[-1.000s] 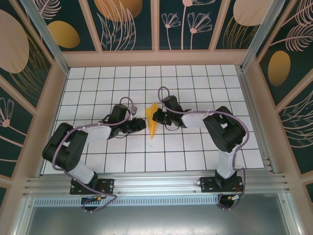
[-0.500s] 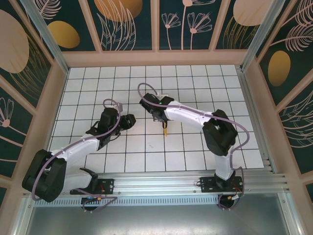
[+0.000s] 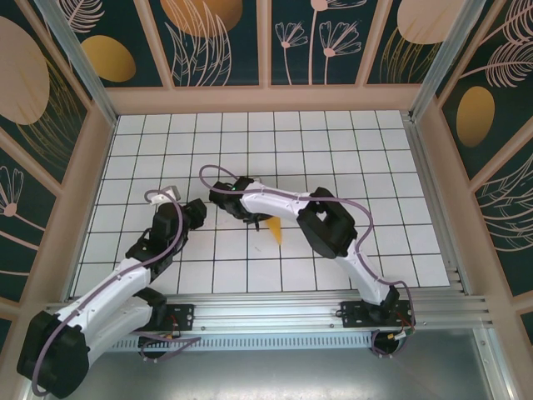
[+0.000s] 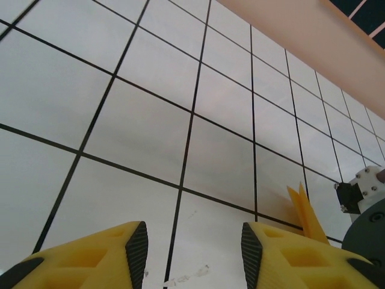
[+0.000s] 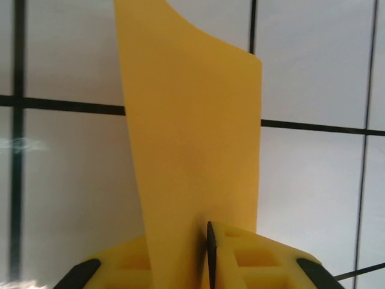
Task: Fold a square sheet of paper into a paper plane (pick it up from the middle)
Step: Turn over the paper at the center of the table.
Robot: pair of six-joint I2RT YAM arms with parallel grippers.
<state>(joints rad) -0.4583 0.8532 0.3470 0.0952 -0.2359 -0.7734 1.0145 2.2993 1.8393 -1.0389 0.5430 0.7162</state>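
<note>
The square sheet of paper is folded into a slim pointed orange-yellow shape, the paper plane [image 3: 273, 227]. It hangs just over the white tiled floor [image 3: 333, 150] near the middle. My right gripper [image 3: 255, 218] reaches in from the plane's left. In the right wrist view the paper plane [image 5: 192, 138] stands up between the fingers, and my right gripper [image 5: 201, 253] is slightly open around its lower part. My left gripper [image 3: 202, 208] is a tile or so to the left, open with nothing in it. In the left wrist view my left gripper [image 4: 194, 256] shows a wide gap, and the plane's tip [image 4: 304, 208] rises at the right.
A raised pinkish wooden frame [image 3: 266, 98] surrounds the tiled floor, with metal rails [image 3: 266, 312] along the near edge. The right arm's elbow [image 3: 329, 225] lies low over the tiles just right of the plane. The right arm's dark wrist [image 4: 364, 201] sits beside the plane's tip.
The right arm has swung its wrist leftward and carried the paper plane a little down the floor. The left gripper has drawn back to the left and its jaws have widened.
</note>
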